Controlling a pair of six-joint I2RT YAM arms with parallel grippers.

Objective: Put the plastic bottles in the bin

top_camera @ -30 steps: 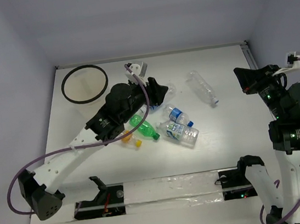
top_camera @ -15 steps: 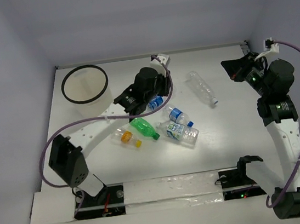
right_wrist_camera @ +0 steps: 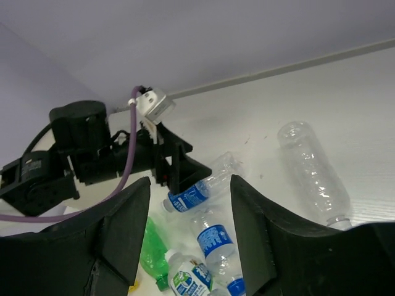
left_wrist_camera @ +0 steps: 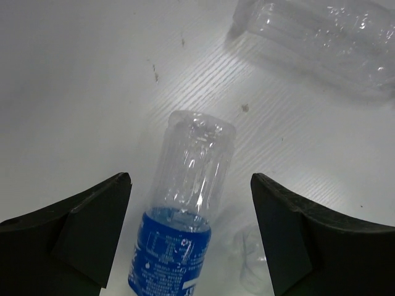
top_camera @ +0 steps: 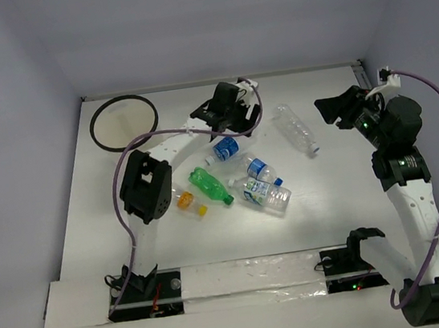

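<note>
Several plastic bottles lie on the white table. My left gripper is open and hangs low over a blue-labelled bottle, with a gap between each finger and the bottle. That bottle rests on the table. Close by are a second blue-labelled bottle, a green-and-blue-labelled one, the green bottle and the tiny orange one. The plain clear bottle lies apart at the right. The bin stands at the back left. My right gripper is open in the air, right of the clear bottle.
The left arm reaches from the near edge across the table's left half to the back middle. A purple cable loops beside it. Walls close the table at the back and on both sides.
The left arm has swung toward the back middle and its jaws have widened off the blue-labelled bottle. The right gripper has gone from shut to open and shifted left.
</note>
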